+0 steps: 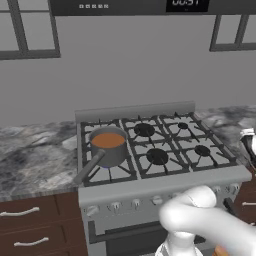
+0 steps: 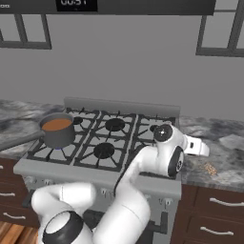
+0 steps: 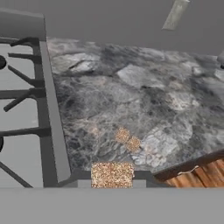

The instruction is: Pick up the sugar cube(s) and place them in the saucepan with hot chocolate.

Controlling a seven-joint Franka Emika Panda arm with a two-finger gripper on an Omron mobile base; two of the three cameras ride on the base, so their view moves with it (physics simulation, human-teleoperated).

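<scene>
Fingers: in the hand view a speckled brown sugar cube (image 3: 112, 174) sits at the bottom centre where the fingertips rise, so it reads as clamped between them; the pads themselves are hidden by the cube.
Saucepan with hot chocolate: saucepan (image 1: 108, 146) stands on the front-left burner of the stove (image 1: 150, 150), blue flame under it, orange-brown liquid inside, long handle pointing out toward the front left, which leaves the open top free to drop into from above.
Stove: gas range with dark grates, set between two stretches of marble desk (image 3: 144, 96).
Gripper: the hand (image 2: 198, 147) hangs over the desk just right of the stove, well apart from the saucepan.
Remaining sugar: two small cubes (image 3: 127, 139) lie touching on the desk near its front edge, under the hand.
Judgement: first cube appears lifted; the carry leftward across the burners to the saucepan is not yet done.
</scene>
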